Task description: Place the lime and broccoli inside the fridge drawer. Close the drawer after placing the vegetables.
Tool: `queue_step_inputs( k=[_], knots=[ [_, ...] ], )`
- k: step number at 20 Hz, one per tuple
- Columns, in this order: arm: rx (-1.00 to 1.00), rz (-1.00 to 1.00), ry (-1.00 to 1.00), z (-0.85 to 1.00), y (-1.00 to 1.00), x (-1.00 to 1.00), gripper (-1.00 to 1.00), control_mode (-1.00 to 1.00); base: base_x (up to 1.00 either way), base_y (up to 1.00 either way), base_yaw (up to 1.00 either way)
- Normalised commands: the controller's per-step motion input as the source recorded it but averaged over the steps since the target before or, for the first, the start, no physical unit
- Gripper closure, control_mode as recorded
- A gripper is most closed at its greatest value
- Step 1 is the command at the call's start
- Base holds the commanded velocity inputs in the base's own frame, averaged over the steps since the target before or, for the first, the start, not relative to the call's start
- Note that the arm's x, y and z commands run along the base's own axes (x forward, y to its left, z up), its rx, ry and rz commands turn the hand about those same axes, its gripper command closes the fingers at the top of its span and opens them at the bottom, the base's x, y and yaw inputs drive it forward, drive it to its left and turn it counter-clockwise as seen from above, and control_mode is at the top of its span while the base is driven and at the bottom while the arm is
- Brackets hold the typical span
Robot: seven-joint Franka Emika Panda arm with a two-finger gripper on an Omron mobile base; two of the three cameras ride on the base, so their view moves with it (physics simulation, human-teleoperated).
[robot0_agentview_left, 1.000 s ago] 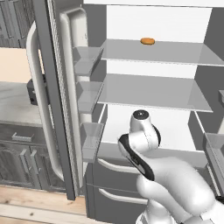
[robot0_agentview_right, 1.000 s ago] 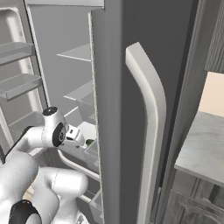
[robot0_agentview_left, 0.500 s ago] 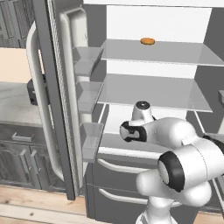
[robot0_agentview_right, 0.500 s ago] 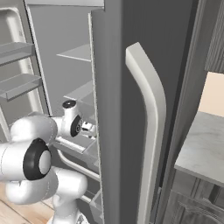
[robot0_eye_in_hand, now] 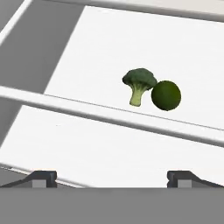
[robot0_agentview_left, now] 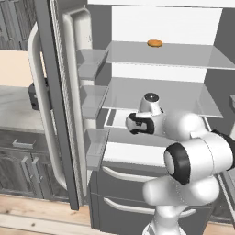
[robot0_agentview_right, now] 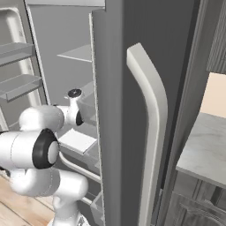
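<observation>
**Vegetables in, drawer being shut**

Hand view: broccoli (robot0_eye_in_hand: pixel 139 83) and lime (robot0_eye_in_hand: pixel 166 95) lie touching on the pale floor of the fridge drawer (robot0_eye_in_hand: pixel 65 151), toward its far side, beyond a thin clear front wall. Pincer (robot0_eye_in_hand: pixel 111 177) spread wide, empty, tips just short of the drawer's near edge. Left base view: arm bent in at the open fridge, hand low at the pushed-in tray; orange oval item (robot0_agentview_left: pixel 154 43) on the top shelf, untouched.

Judgement: placing looks done; closing is well under way. Press square on the front rim's middle, push straight and slowly, so the lime doesn't roll.

Drawer rail (robot0_eye_in_hand: pixel 131 120) crosses before broccoli (robot0_eye_in_hand: pixel 138 84), lime (robot0_eye_in_hand: pixel 166 95); floor around bare.
</observation>
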Motion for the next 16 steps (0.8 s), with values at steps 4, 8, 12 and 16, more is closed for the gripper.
queue_step_inputs(
  k=[4,8,12,16],
  knots=[
    [0.02,-0.04,-0.15,0.44,-0.22,-1.0,-1.0,-1.0,0.0,0.0,0.0],
    [0.01,-0.05,-0.01,0.49,-0.17,-0.53,-1.0,-1.0,0.0,0.0,0.0],
    [0.0,-0.04,0.0,0.1,0.0,-0.21,-1.0,-1.0,0.0,0.0,0.0],
    [0.0,-0.03,0.0,-0.01,0.0,-0.13,-1.0,-1.0,0.0,0.0,0.0]
  ],
)
